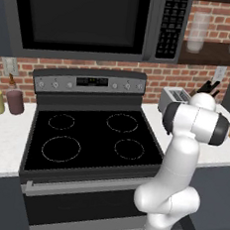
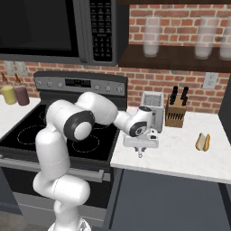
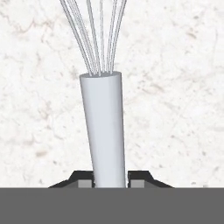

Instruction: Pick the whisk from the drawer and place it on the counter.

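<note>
The whisk (image 3: pixel 104 131) has a pale grey handle and thin silvery wire loops that fan out toward the top of the hand view. My gripper (image 3: pixel 110 180) is shut on the base of the handle, with a dark fingertip on each side. The speckled white counter (image 3: pixel 175 109) lies close beneath the whisk. In the right base view my gripper (image 2: pixel 140 148) points down over the counter (image 2: pixel 180 155) just right of the stove, in front of the toaster, and the whisk (image 2: pixel 140 154) hangs from it. The drawer is partly in view below the counter.
A silver toaster (image 2: pixel 152 106) and a knife block (image 2: pixel 177 110) stand behind the gripper by the brick wall. A brown-yellow oblong item (image 2: pixel 203 142) lies on the counter to the right. The black stovetop (image 1: pixel 92 137) lies to the left, with jars (image 1: pixel 6 101) beyond it.
</note>
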You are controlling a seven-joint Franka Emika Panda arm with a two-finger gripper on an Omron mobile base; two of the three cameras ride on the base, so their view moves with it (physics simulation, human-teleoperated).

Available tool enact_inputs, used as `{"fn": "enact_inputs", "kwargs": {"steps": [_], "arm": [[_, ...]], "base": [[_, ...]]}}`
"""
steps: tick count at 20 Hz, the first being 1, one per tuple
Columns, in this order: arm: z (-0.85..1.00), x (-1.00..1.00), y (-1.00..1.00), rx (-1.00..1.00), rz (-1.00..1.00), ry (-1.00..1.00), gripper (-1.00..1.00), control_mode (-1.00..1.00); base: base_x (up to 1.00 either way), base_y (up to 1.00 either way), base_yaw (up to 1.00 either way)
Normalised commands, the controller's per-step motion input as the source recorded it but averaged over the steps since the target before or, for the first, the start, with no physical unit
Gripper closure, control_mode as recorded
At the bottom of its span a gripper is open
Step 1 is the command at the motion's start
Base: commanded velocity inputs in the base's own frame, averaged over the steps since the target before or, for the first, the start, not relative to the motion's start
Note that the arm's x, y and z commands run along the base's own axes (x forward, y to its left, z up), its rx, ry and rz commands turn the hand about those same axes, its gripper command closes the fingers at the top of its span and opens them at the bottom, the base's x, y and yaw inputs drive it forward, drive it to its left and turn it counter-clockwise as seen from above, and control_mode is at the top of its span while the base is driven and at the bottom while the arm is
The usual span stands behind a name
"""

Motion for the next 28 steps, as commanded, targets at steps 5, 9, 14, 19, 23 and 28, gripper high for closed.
{"fn": "enact_inputs", "kwargs": {"steps": [5,9,14,19,23,28], "arm": [[-0.13,0.09,0.00,0.00,0.00,0.00,1.00,-1.00],[0.00,0.00,0.00,0.00,0.00,0.00,-1.00,-1.00],[0.00,0.00,0.00,0.00,0.00,0.00,-1.00,-1.00],[0.01,0.00,0.00,0.00,0.00,0.00,-1.00,-1.00],[0.57,0.00,0.01,0.00,0.00,-0.05,-1.00,-1.00],[0.97,-0.32,0.31,-0.05,-0.01,-0.21,-1.00,-1.00]], "base": [[0.00,0.00,0.00],[0.00,0.00,0.00],[0.00,0.00,0.00],[0.00,0.00,0.00],[0.00,0.00,0.00],[0.00,0.00,0.00]]}}
